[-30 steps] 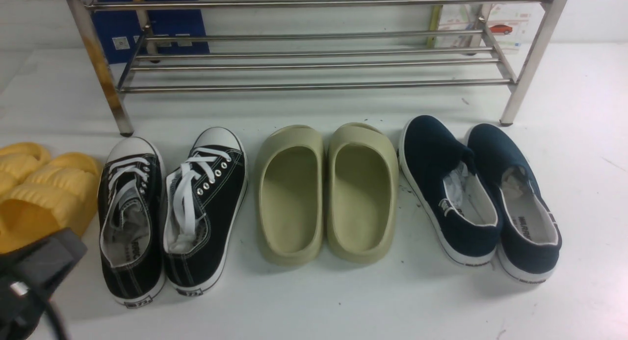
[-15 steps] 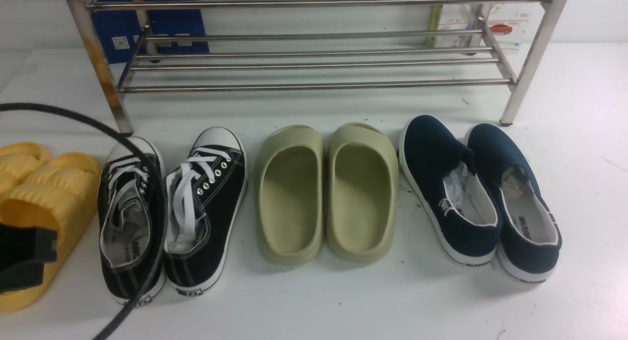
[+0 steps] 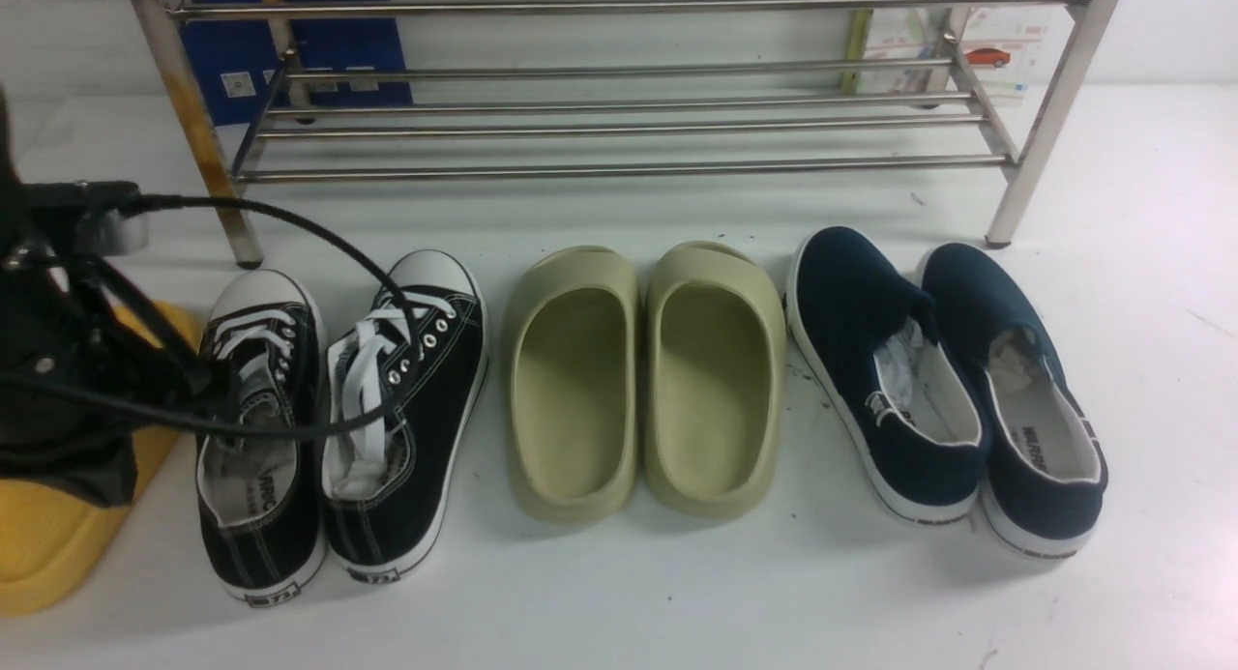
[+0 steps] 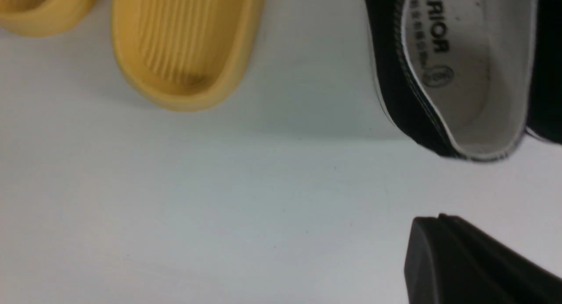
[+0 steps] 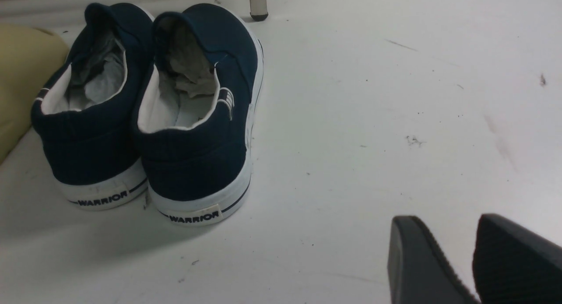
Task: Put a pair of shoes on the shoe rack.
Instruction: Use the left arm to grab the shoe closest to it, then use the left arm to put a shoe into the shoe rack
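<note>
Four pairs stand here: two black sneakers (image 3: 416,457), two olive slides (image 3: 571,390), two navy slip-ons (image 3: 851,303), two yellow slides (image 4: 184,45); there is also one steel shoe rack (image 3: 619,167)

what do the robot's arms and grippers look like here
The left arm is a black boxy body with thin black cables looping off it and a small silvery fitting near the top. Its fingers are matte black with rounded tips. The right gripper has two black fingers, one with a finely ribbed pad.
</note>
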Controlling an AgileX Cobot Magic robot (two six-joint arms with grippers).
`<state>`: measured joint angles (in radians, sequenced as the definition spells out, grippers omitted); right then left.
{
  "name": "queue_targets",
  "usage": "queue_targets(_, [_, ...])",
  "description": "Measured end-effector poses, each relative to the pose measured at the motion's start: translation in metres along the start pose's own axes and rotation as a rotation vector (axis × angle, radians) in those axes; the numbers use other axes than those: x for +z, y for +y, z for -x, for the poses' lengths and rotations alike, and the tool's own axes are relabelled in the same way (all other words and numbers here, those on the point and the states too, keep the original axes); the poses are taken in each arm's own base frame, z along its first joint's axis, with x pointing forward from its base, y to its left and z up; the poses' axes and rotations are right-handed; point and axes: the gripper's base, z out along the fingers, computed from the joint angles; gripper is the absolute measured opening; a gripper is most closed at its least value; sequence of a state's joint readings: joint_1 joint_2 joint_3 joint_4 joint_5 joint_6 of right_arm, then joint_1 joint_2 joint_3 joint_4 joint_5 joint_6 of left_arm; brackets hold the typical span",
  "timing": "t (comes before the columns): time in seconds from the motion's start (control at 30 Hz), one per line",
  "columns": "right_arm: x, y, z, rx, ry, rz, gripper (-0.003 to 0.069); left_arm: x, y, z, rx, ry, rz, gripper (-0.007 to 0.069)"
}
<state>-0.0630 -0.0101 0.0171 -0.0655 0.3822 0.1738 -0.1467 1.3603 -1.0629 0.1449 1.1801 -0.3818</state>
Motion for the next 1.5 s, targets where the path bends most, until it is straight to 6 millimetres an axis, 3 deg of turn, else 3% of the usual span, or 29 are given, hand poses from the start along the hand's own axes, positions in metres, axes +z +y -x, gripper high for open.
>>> queue_targets(0.17, [0.000, 0.000, 0.000, 0.000, 0.000, 0.000, 0.0239, 0.027, -0.011, 0.016, -0.061, 0.010, -0.017, 0.0122])
queue_targets(0.3, [0.000, 0.000, 0.000, 0.000, 0.000, 0.000, 0.0239, 0.049, -0.017, 0.027, -0.091, 0.023, -0.025, 0.0286])
queue_targets(0.4, [0.000, 0.000, 0.000, 0.000, 0.000, 0.000, 0.0239, 0.065, -0.014, 0.034, -0.133, 0.040, -0.035, 0.0353])
queue_targets(0.5, [0.000, 0.000, 0.000, 0.000, 0.000, 0.000, 0.0239, 0.083, -0.008, 0.043, -0.185, 0.045, -0.050, 0.0371])
queue_targets(0.67, [0.000, 0.000, 0.000, 0.000, 0.000, 0.000, 0.0239, 0.103, -0.006, 0.048, -0.197, 0.080, -0.046, 0.0307])
queue_targets(0.8, [0.000, 0.000, 0.000, 0.000, 0.000, 0.000, 0.0239, 0.111, -0.007, 0.048, -0.183, 0.100, -0.038, 0.0103])
queue_targets(0.83, [0.000, 0.000, 0.000, 0.000, 0.000, 0.000, 0.0239, 0.111, -0.007, 0.048, -0.183, 0.100, -0.038, 0.0092])
queue_targets(0.87, [0.000, 0.000, 0.000, 0.000, 0.000, 0.000, 0.0239, 0.111, -0.006, 0.048, -0.176, 0.102, -0.032, 0.0015])
queue_targets(0.9, [0.000, 0.000, 0.000, 0.000, 0.000, 0.000, 0.0239, 0.110, -0.005, 0.048, -0.164, 0.101, -0.028, -0.0013])
queue_targets(1.07, [0.000, 0.000, 0.000, 0.000, 0.000, 0.000, 0.0239, 0.091, -0.003, 0.046, -0.121, 0.064, -0.045, -0.0013])
queue_targets(1.13, [0.000, 0.000, 0.000, 0.000, 0.000, 0.000, 0.0239, 0.065, 0.002, 0.039, -0.089, 0.032, -0.053, -0.0013])
queue_targets(1.17, [0.000, 0.000, 0.000, 0.000, 0.000, 0.000, 0.0239, 0.062, 0.002, 0.038, -0.086, 0.028, -0.054, -0.0013])
queue_targets(1.23, [0.000, 0.000, 0.000, 0.000, 0.000, 0.000, 0.0239, 0.036, 0.007, 0.031, -0.061, -0.036, -0.070, -0.0013])
queue_targets(1.33, [0.000, 0.000, 0.000, 0.000, 0.000, 0.000, 0.0239, 0.011, 0.012, 0.023, -0.045, -0.100, -0.087, -0.0013])
queue_targets(1.5, [0.000, 0.000, 0.000, 0.000, 0.000, 0.000, 0.0239, -0.003, 0.013, 0.016, -0.024, -0.127, -0.116, -0.0013])
